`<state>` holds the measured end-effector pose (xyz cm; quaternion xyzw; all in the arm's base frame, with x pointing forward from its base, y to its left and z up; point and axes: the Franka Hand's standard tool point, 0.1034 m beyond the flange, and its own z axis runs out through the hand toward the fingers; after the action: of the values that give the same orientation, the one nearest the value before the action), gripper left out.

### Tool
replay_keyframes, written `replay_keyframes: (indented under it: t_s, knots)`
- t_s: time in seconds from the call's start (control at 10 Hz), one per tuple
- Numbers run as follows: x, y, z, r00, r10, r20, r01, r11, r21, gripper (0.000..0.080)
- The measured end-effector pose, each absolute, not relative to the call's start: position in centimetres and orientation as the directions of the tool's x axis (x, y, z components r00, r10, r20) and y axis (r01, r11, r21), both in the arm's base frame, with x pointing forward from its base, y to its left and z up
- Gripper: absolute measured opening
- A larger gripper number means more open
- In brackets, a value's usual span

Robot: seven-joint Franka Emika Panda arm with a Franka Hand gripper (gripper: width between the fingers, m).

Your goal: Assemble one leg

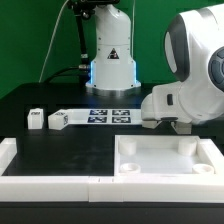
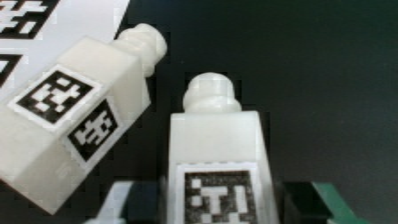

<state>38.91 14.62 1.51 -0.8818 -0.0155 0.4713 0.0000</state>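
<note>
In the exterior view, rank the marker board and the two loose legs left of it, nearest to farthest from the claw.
1. marker board, mid-table, nearest the claw at the exterior view's right.
2. inner leg, just off the board's left end.
3. outer leg, farthest toward the exterior view's left.

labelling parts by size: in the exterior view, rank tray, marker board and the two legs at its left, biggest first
1. tray, though nearest the camera
2. marker board
3. far-left leg and leg beside it: too alike to rank
</note>
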Motion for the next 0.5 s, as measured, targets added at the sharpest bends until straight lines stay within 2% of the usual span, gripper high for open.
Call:
replay_keyframes:
  t_s: [0.4, 0.5]
  knots:
    - [40.4, 13.7, 6.8, 0.555, 0.045, -0.83, 0.043, -0.999, -0.025, 0.0288]
    - [40.8, 13.7, 7.2, 0.572, 0.045, -0.819, 0.042, -0.999, -0.025, 0.0288]
